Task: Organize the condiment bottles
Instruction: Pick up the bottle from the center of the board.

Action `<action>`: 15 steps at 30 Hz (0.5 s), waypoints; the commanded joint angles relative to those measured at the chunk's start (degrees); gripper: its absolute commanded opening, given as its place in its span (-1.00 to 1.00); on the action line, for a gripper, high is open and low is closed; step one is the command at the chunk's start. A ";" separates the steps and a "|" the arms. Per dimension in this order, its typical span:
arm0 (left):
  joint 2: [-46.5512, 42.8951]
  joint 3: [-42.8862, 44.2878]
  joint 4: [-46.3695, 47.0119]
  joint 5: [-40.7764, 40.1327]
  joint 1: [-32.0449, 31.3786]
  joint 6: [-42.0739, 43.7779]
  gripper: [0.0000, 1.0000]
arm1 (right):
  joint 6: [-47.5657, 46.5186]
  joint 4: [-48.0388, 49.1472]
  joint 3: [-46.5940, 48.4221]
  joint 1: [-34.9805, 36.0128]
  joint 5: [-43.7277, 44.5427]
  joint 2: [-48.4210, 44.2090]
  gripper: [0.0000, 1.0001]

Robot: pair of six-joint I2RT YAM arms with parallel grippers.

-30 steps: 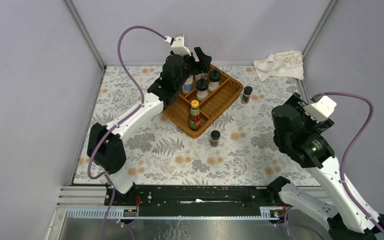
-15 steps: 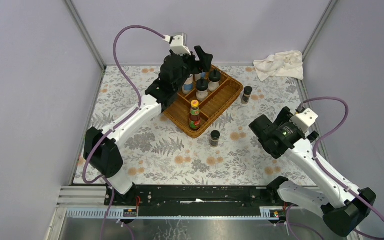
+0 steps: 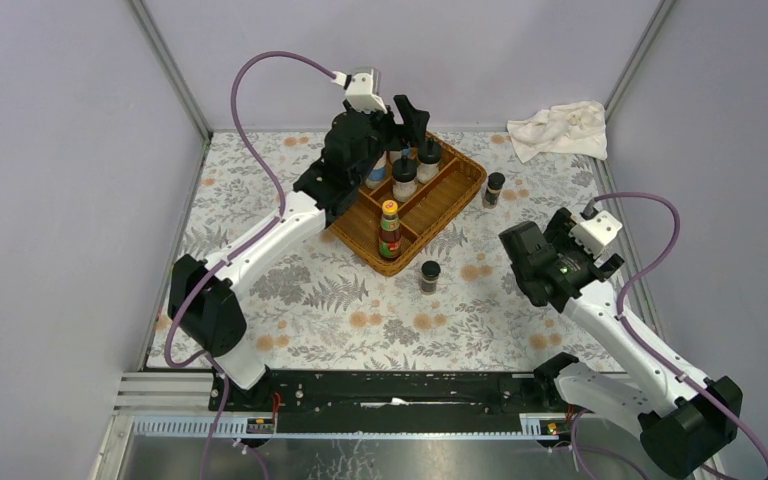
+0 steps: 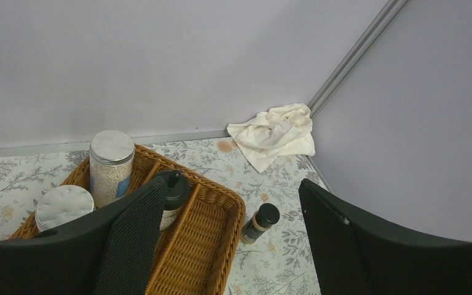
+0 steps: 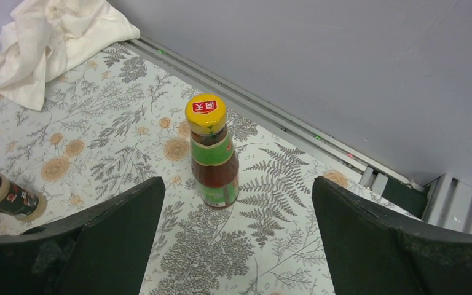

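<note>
1. Upper centre: the left gripper [image 3: 408, 118], jaws spread and empty, hung over the wicker tray [image 3: 455, 205].
2. Centre: a spice jar [image 3: 430, 274] stood loose just below the tray.
3. Right: the right gripper [image 5: 238, 190], jaws spread, framed the upright yellow-capped sauce bottle [image 5: 214, 160]. The likely next move was to advance and close on it.

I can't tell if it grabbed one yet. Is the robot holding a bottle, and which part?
Nothing is held. Both pincers are open: the left pincer above the wicker tray, the right pincer facing a free-standing sauce bottle.

Lilac walls [image 3: 60, 200], floral-patterned table [image 3: 300, 300].
</note>
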 commanded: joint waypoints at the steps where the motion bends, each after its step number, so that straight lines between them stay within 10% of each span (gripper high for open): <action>1: -1.60 -0.48 3.07 -1.42 -0.62 1.73 0.68 | -17.94 21.79 -3.48 -4.01 -3.04 -2.13 0.92; 15: -1.20 -0.46 3.09 -1.80 -0.72 2.24 0.68 | -30.14 38.34 -8.11 -15.30 -13.83 0.60 0.91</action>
